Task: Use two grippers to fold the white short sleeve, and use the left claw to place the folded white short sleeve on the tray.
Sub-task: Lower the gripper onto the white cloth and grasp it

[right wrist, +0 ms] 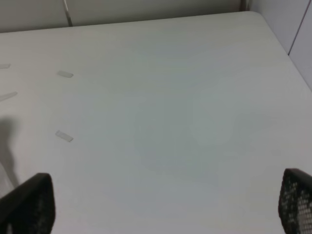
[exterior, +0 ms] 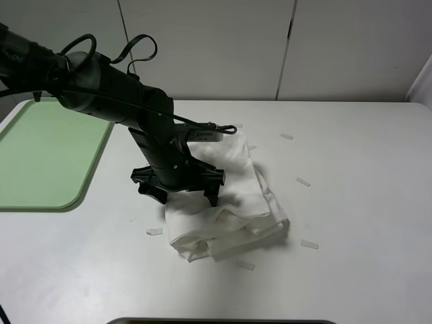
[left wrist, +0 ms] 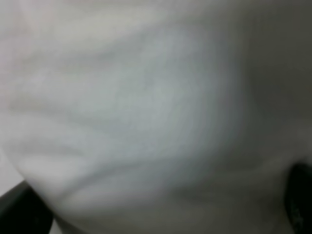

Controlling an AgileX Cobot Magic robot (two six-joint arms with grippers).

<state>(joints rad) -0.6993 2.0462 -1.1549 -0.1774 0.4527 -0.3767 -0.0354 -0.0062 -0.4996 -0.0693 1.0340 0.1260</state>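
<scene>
From the high camera, the left claw (exterior: 181, 190) sits at frame centre, its fingers spread wide and pressed down onto the near-left edge of the folded shirt (exterior: 236, 202), gripping nothing as far as shows. The shirt lies bunched on the table (exterior: 364, 202), right of centre. The tray (exterior: 40, 162) lies at the left edge, bare, well apart from the shirt. Small tape strips (exterior: 303, 181) dot the table.

The left wrist view is filled by blurred white shirt (left wrist: 146, 112), with dark fingertips (left wrist: 24, 209) in both lower corners.

The right wrist view shows bare table (right wrist: 170, 122), four tape strips (right wrist: 64, 136), and the right claw (right wrist: 161, 204), fingertips far apart in the lower corners, holding nothing.
</scene>
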